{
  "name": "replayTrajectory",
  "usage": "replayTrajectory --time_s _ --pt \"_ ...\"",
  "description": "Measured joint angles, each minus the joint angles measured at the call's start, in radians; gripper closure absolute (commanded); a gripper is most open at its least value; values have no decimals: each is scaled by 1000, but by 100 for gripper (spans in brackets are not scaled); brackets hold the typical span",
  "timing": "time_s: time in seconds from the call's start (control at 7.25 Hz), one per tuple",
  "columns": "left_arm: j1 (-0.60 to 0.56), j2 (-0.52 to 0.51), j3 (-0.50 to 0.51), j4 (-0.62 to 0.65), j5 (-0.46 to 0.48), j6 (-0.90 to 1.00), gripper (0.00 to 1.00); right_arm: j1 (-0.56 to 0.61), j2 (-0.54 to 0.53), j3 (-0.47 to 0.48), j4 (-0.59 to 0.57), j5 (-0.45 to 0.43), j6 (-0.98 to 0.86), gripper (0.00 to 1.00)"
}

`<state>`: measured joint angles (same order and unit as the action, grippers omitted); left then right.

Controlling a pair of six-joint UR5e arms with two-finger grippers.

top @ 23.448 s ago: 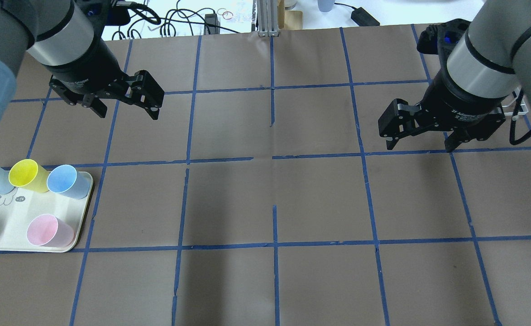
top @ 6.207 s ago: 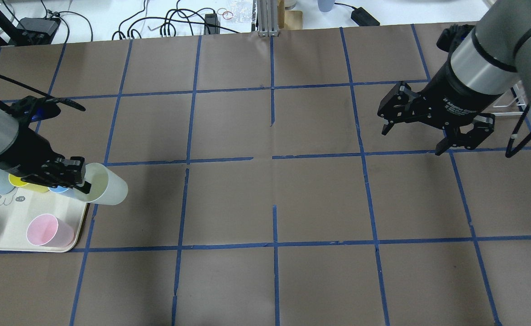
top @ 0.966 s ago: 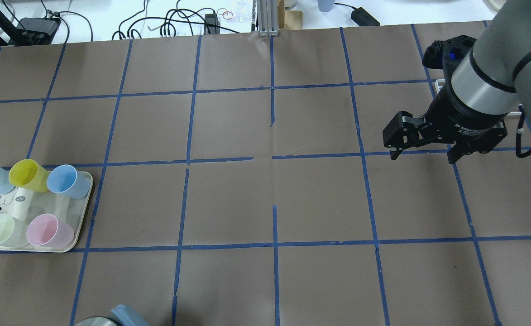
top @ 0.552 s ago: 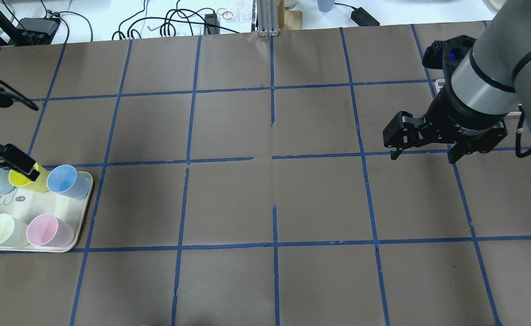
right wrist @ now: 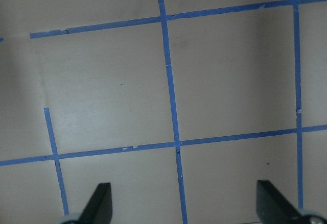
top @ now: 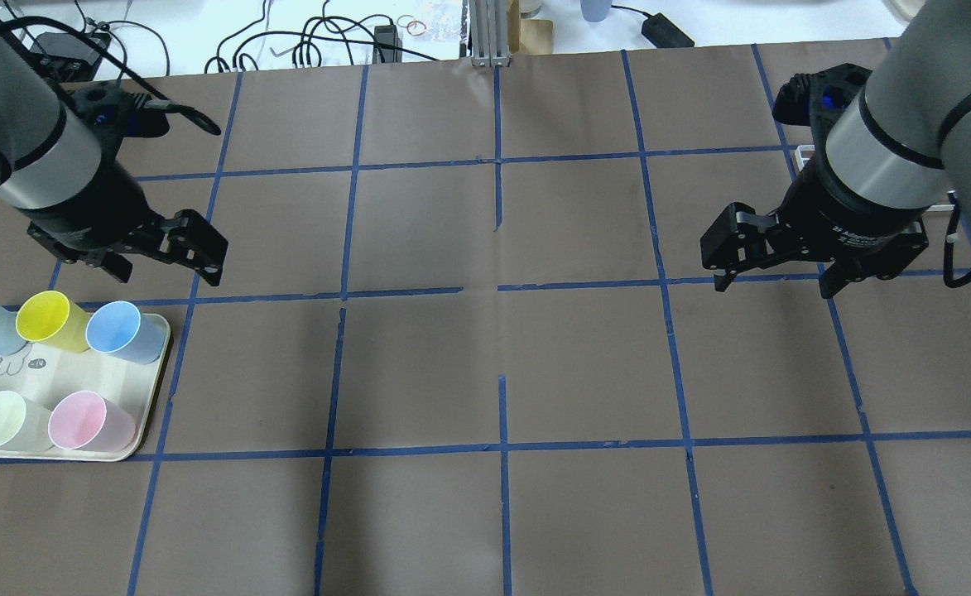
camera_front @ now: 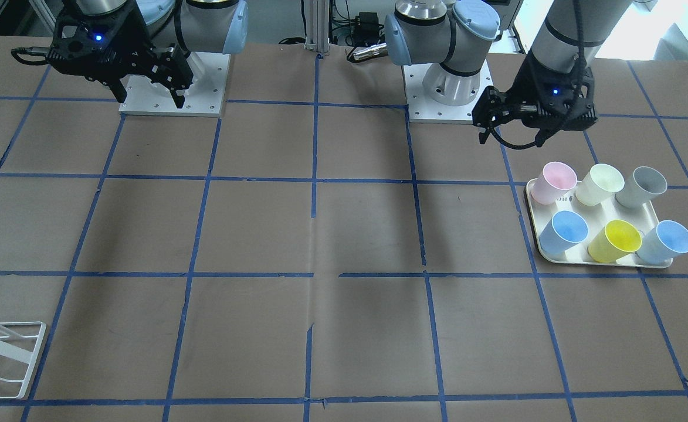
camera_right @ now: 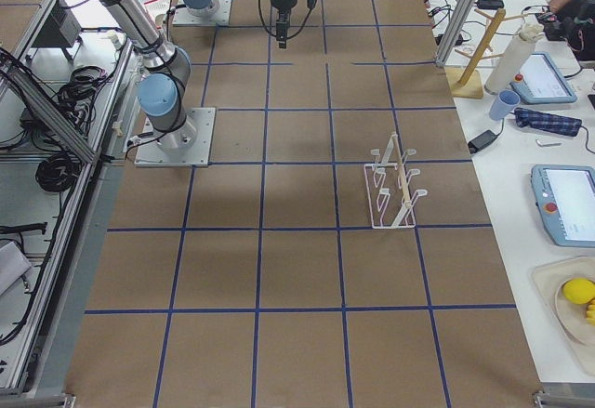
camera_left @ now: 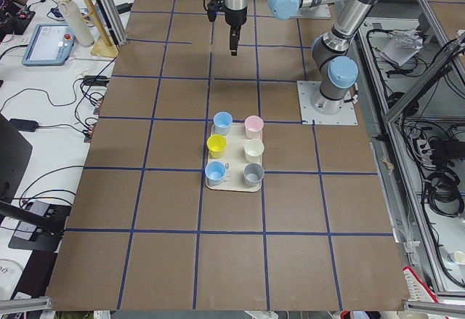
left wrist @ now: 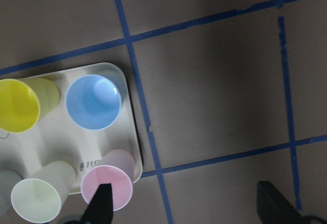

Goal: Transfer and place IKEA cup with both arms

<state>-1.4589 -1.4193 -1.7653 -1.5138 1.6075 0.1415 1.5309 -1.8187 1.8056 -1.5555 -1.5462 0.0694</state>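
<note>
From where I stand, the IKEA cup sits upright on the cream tray, in the row nearest the robot, between the pink cup and the grey cup. The left gripper hangs above the table just beyond the tray, fingers spread and holding nothing. The right gripper hovers well apart on the other side, equally spread and empty. I judge the placing done. What remains is for both arms to draw clear without clipping any rims. The table is covered in brown paper gridded with blue tape. A white wire rack stands at the right end, and cables lie along the far edge.
</note>
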Motion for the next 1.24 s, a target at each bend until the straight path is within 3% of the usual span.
replayTrajectory --time_s 0.41,1.24 --pt "-65 -31 178 -134 -11 -122 0 0 0 0 0 -1 0 0" --pt "-81 -28 144 -143 -49 -118 0 0 -1 -3 -11 0 0 0"
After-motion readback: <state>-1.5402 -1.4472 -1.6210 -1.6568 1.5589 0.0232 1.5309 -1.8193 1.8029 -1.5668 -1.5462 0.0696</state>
